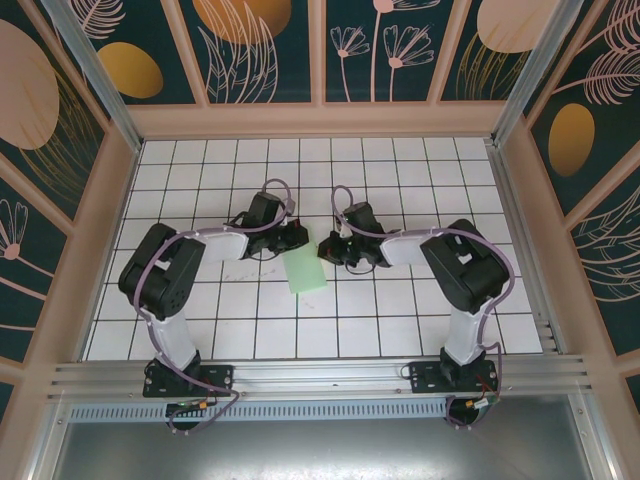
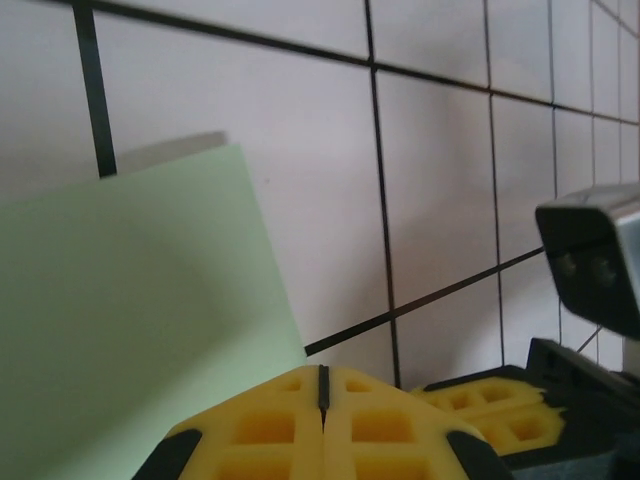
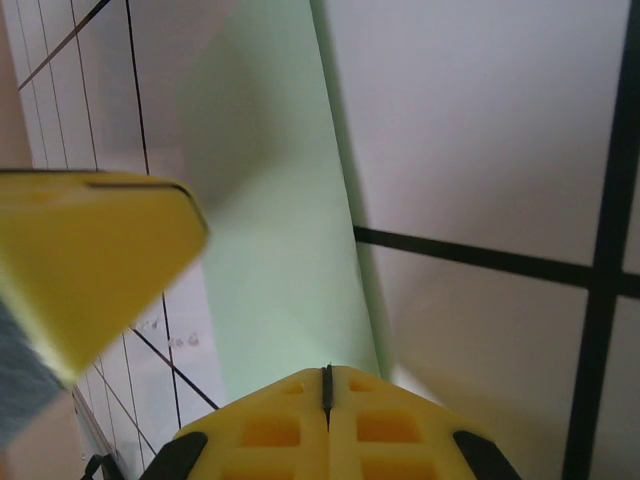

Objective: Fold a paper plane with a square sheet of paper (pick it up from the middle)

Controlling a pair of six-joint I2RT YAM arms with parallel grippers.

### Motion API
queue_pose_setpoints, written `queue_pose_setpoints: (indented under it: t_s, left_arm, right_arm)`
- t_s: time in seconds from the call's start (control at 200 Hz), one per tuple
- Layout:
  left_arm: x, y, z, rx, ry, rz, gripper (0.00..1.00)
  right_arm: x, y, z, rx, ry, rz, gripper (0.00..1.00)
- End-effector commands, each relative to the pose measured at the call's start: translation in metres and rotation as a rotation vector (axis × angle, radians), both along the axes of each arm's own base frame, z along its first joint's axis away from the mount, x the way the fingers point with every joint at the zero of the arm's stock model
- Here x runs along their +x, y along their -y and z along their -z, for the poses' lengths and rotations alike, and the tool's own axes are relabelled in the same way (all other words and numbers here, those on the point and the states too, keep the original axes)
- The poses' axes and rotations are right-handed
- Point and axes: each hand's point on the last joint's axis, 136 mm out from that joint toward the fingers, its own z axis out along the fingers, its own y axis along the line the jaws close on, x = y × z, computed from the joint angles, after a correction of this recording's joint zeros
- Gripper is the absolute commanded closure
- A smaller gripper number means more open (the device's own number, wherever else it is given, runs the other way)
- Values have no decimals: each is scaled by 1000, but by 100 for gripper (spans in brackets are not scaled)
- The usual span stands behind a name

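Near the middle of the table [image 1: 180, 330], the top external view shows the square sheet of paper [image 1: 305, 271] as 1 narrow pale green shape. Its long sides run roughly from the far edge toward the near edge. The left gripper [image 1: 297, 238] sits at the far-left corner of the paper. The right gripper [image 1: 325, 250] sits at its far-right side, and the 2 are just beside each other. Both arms reach inward from their bases at the near edge.

Left wrist view: the 2 yellow fingers [image 2: 265, 430] meet along a thin dark seam, so the jaws are closed. The green paper fills the lower left and runs up to the fingertips (whether any of it is pinched between the pads cannot be told). A yellow finger of the right gripper lies just beside, at the lower right.

Right wrist view: the 2 yellow fingers [image 3: 270, 435] also meet along a seam, jaws closed. The paper extends away from the fingertips as a strip, and its right edge casts a shadow on the tiles. A blurred yellow finger of the left gripper stands at the left.
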Motion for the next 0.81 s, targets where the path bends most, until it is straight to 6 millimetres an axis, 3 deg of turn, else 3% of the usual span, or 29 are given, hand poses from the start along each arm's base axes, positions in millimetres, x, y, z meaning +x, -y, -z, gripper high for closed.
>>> queue_pose_setpoints:
  t_s: [0.0,0.28,0.61,0.801]
  left_arm:
    - [6,13,-11,-57,23,48,100]
    - [0,12,12,-43,-37,50,100]
    - [-1,-2,37,44,-91,-15,100]
    - [-7,-16,56,116,-134,-53,100]
  right_arm:
    - [5,-12,-2,22,-10,-4,100]
    - [6,-12,10,-18,-39,0,100]
    - [-1,-8,29,-95,-89,-14,100]
    - [-14,-6,27,-115,-93,-65,100]
